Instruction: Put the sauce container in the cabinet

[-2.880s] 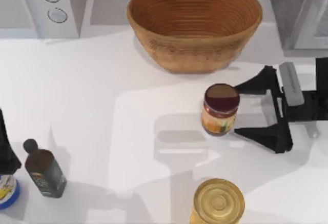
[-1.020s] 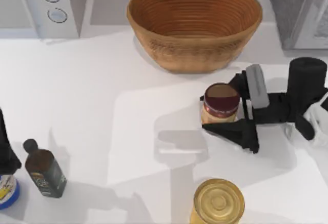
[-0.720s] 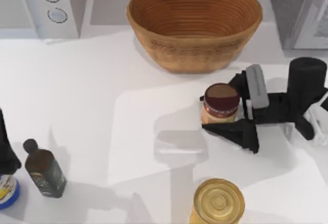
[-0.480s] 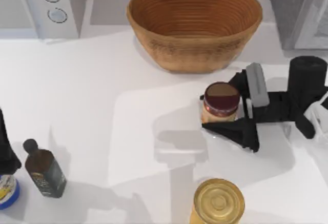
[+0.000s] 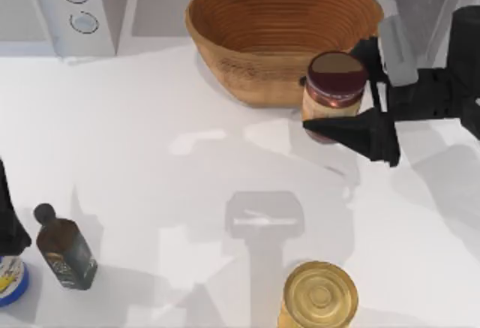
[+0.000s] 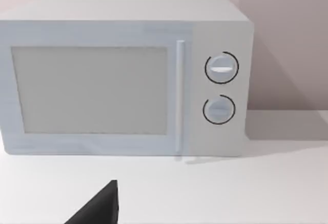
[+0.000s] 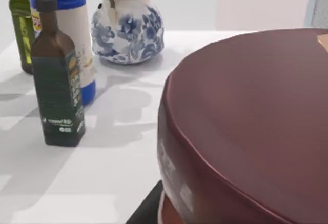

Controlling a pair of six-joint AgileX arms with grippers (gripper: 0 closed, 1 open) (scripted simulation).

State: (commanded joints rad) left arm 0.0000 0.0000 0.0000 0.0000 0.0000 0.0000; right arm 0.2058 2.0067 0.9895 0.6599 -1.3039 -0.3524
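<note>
Keeping the right claw [image 5: 339,101] clamped level on the sauce container [image 5: 334,94] suits carrying toward the cabinet [image 5: 435,5], frame's upper right.

The top view looks down at a slant on the white surface [image 5: 135,140] from above. A microwave [image 5: 64,9] sits at 11 o'clock, a woven basket [image 5: 285,35] at 12 o'clock, a dark bottle [image 5: 66,249] at 8 o'clock.

The left wrist view looks level across the surface, facing the front of the microwave [image 6: 123,78] from near; its two dials [image 6: 221,68] are the ones the top view sees from above.

The right wrist view sits low and very close behind a maroon jar lid [image 7: 251,126], facing across the surface toward the dark bottle [image 7: 57,75], a blue-and-white teapot [image 7: 128,24] and a yellow-capped container [image 7: 64,29]. It shares the dark bottle and the lid [image 5: 335,73] with the top view.
</note>
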